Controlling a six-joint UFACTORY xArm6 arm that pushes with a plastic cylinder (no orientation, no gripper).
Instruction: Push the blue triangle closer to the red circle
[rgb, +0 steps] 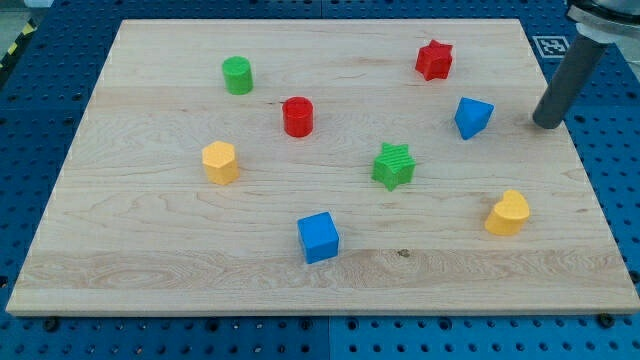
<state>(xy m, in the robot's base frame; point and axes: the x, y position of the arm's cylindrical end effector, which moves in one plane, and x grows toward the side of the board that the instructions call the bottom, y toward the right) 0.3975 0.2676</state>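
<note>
The blue triangle lies on the wooden board at the right of the view. The red circle stands left of it, near the middle top, at about the same height in the view. My tip rests on the board to the right of the blue triangle, with a gap between them. The rod rises toward the view's top right corner.
A red star sits above the blue triangle. A green star lies below and between the triangle and the red circle. Also on the board: a green circle, a yellow hexagon, a blue cube, a yellow heart.
</note>
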